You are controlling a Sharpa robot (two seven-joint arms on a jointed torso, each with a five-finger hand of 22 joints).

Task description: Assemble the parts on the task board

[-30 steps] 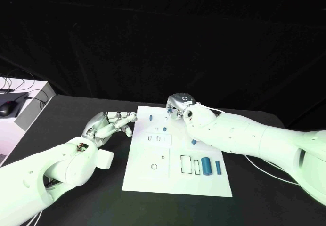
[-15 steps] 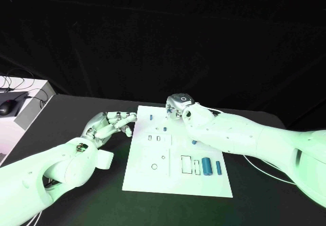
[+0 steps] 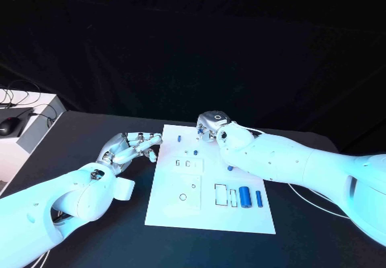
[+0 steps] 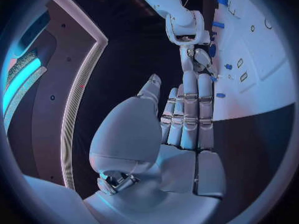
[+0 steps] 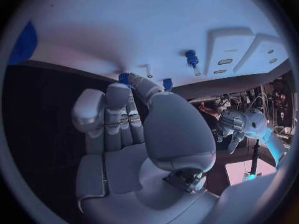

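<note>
Several blue parts loose on task board, some close by right hand pinching a small part; left hand beside board, open, empty; assembly judged early.

White arms, silver robot hand, possibly cabled

Black backdrop, black table (white side desk, mouse)

right hand hides board's far corner, its fingertip contact with small part unclear
</note>
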